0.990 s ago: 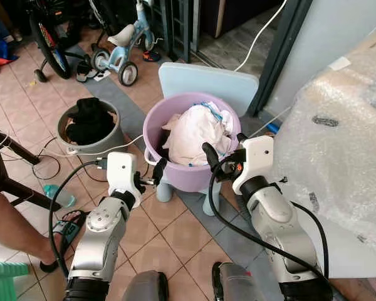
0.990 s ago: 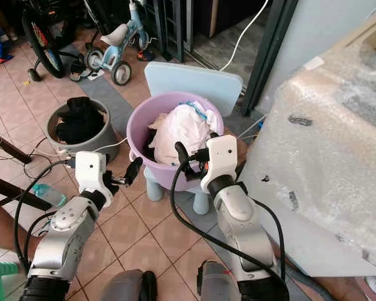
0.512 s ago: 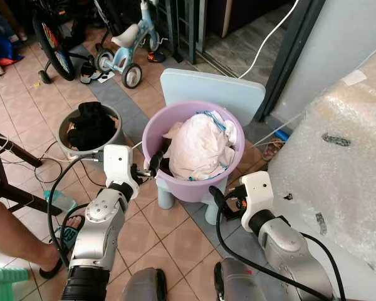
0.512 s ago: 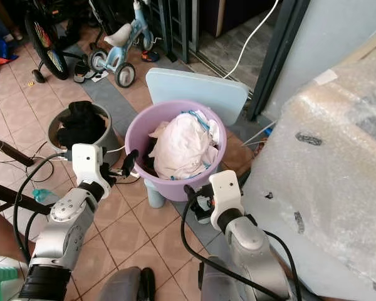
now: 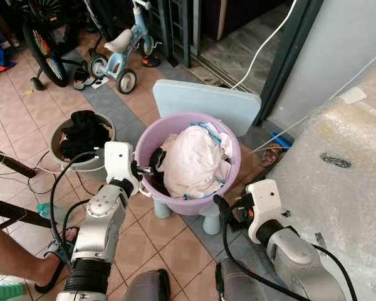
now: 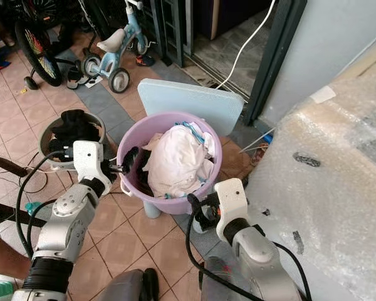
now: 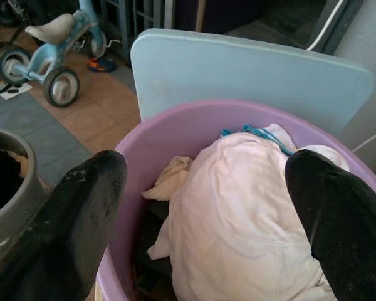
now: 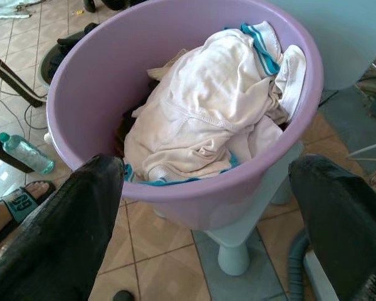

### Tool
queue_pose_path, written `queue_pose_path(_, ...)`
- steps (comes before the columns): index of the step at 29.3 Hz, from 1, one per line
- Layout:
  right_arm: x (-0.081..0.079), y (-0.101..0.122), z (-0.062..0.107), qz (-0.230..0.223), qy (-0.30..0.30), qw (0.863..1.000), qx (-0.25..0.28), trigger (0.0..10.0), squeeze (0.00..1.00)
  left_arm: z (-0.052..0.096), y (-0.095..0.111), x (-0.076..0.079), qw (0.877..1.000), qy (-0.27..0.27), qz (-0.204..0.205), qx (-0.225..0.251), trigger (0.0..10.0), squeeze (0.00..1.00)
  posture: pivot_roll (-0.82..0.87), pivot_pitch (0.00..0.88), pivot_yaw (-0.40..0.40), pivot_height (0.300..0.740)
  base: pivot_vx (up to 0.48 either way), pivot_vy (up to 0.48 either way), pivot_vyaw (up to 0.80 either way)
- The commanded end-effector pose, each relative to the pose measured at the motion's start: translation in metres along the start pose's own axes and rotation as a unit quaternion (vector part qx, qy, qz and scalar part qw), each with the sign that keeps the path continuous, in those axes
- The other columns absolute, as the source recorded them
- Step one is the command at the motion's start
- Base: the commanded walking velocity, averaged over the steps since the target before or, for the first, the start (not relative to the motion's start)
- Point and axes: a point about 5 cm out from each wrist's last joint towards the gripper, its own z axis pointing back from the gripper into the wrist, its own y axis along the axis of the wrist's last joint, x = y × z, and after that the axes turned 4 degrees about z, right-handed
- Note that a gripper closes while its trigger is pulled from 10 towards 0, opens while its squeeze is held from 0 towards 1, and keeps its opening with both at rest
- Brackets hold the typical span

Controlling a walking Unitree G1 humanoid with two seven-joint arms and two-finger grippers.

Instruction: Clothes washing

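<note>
1. the big bubble-wrapped appliance (image 5: pixel 338 157) walls off the robot's right side, so i'd say any lift wants to swing left or straight back, not right.
2. the lilac tub (image 5: pixel 232 182) sits up on a pale blue child's chair (image 5: pixel 207 103), heaped with a white garment (image 5: pixel 197 160) with teal trim; darker clothes are tucked beneath it.
3. left gripper (image 5: pixel 155 164) is at the tub's near-left rim, fingers spread wide with nothing in them, one finger (image 7: pixel 75 207) outside the wall and the garment framed between the two.
4. right gripper (image 5: pixel 229 210) hangs above rim height on the near-right side, also wide open and empty, looking down into the tub from its wrist view.
5. my read: the left is reaching into the tub for the clothes while the right moves away. to do it well, the left should close on the cloth, not the wall.
6. on the left, a grey bucket (image 5: pixel 62 157) of dark clothes stands close to that elbow, cables (image 5: pixel 47 164) trail on the tiles, and a person's sandalled foot (image 5: pixel 53 254) is near. little slack there.
</note>
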Motion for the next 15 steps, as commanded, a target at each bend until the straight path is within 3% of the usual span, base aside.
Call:
queue_pose_path(1, -0.005, 0.005, 0.009, -0.014, 0.017, 1.000, 0.012, 10.0, 0.00, 0.001, -0.003, -0.007, 1.000, 0.010, -0.004, -0.008, 10.0, 0.00, -0.15, 0.239, 0.050, 0.740, 0.270, 0.000, 0.00)
queue_pose_path(5, -0.007, -0.011, 0.037, -0.025, 0.017, 0.999, -0.025, 10.0, 0.00, -0.008, -0.013, -0.007, 0.999, 0.018, 0.020, -0.038, 10.0, 0.00, -0.20, 0.270, 0.041, 0.740, 0.126, 0.000, 0.00)
queue_pose_path(11, -0.008, -0.013, 0.060, -0.042, -0.002, 0.998, -0.040, 10.0, 0.00, -0.015, -0.026, -0.005, 0.995, 0.023, 0.053, -0.084, 10.0, 0.00, -0.27, 0.312, 0.036, 0.740, 0.000, 0.000, 0.00)
queue_pose_path(12, -0.008, -0.013, 0.074, -0.053, -0.008, 0.997, -0.049, 10.0, 0.00, -0.020, -0.031, -0.003, 0.994, 0.016, 0.049, -0.099, 10.0, 0.00, -0.28, 0.326, 0.034, 0.740, 0.000, 0.000, 0.00)
queue_pose_path(14, -0.009, -0.013, 0.077, -0.057, -0.009, 0.997, -0.052, 10.0, 0.00, -0.021, -0.032, -0.003, 0.993, 0.014, 0.049, -0.103, 10.0, 0.00, -0.28, 0.326, 0.034, 0.740, 0.000, 0.000, 0.00)
queue_pose_path(15, -0.011, -0.014, 0.091, -0.064, -0.013, 0.996, -0.063, 10.0, 0.00, -0.025, -0.038, 0.000, 0.991, 0.000, 0.055, -0.125, 10.0, 0.00, -0.32, 0.353, 0.029, 0.740, 0.000, 0.000, 0.00)
